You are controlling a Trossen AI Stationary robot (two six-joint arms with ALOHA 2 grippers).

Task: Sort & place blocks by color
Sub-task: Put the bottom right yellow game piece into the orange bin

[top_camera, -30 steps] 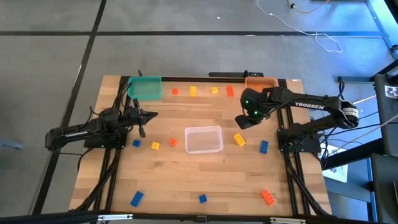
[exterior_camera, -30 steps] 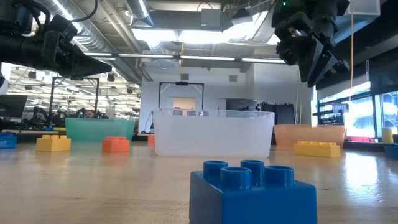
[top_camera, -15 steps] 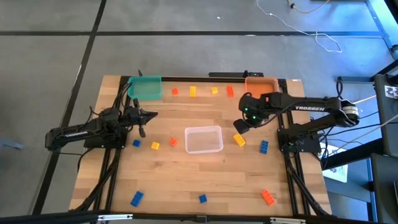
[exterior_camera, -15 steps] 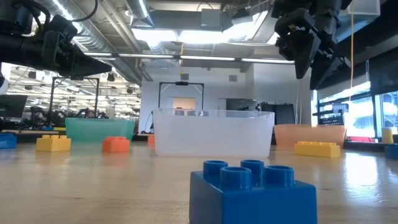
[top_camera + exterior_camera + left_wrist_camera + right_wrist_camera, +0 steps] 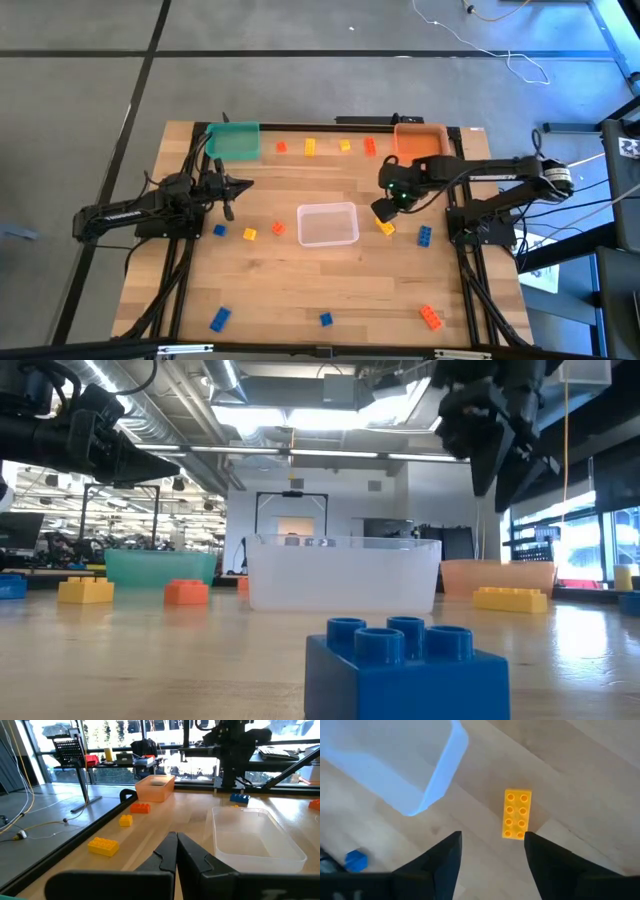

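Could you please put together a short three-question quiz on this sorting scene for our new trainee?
1. True or false: the right gripper is shut on the yellow block.
2. Which bin lies nearest that yellow block: A) the teal bin, B) the clear bin, C) the orange bin?
3. Fill in: the left gripper, waiting at the table's left side, has its fingers ____.

Key
1. False: its fingers stand open above the block, which lies on the table.
2. B.
3. Shut.

Grey floor point(image 5: 90, 90); ceiling lights point(image 5: 300, 415), perhaps fluorescent.
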